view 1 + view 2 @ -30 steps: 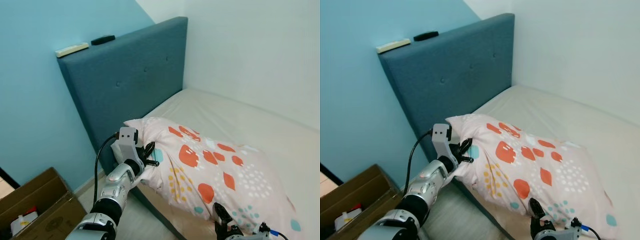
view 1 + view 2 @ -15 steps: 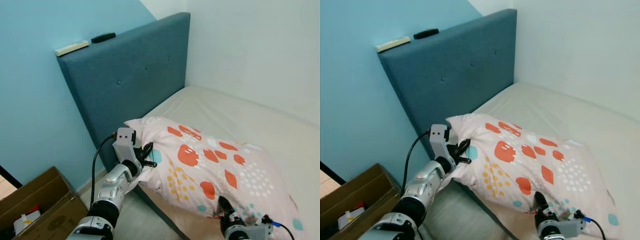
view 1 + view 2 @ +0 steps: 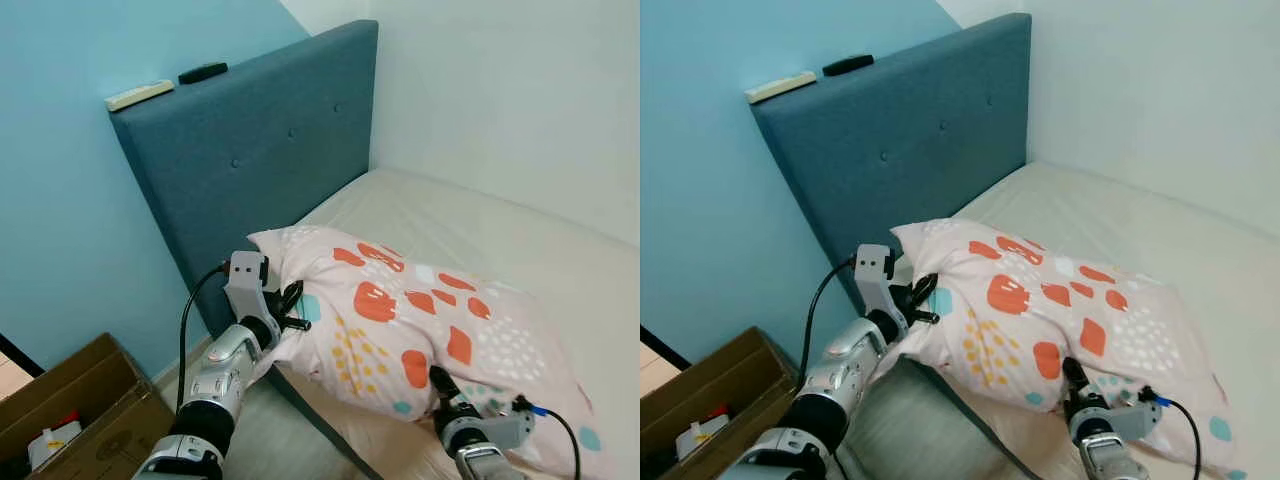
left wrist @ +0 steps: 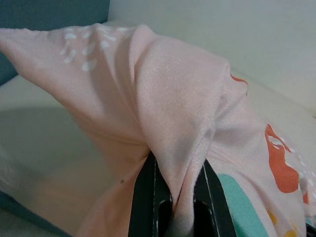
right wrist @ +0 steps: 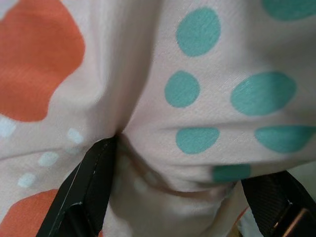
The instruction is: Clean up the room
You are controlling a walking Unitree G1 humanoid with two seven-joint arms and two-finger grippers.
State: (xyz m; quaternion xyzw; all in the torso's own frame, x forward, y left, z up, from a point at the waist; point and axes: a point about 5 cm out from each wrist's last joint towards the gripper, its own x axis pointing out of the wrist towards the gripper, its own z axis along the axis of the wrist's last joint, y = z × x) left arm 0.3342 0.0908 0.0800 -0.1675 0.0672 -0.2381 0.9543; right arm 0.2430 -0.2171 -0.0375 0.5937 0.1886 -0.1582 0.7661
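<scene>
Left gripper (image 4: 175,197) pinches pillow (image 3: 420,320) corner; right gripper (image 5: 187,197) is still open at the near edge. Pillow lies on mattress (image 3: 520,250) (near headboard (image 3: 250,150)). Advice: move both arms together, avoiding fabric slip.

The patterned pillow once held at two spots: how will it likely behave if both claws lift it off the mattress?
The pillow will probably sag between the grips: its fabric bunches into folds where the left claw pinches its corner. It looks plump and likely light for its bulk. The right claw is still open and may grip mostly loose cover, so the filling may shift or droop toward the mattress.
</scene>
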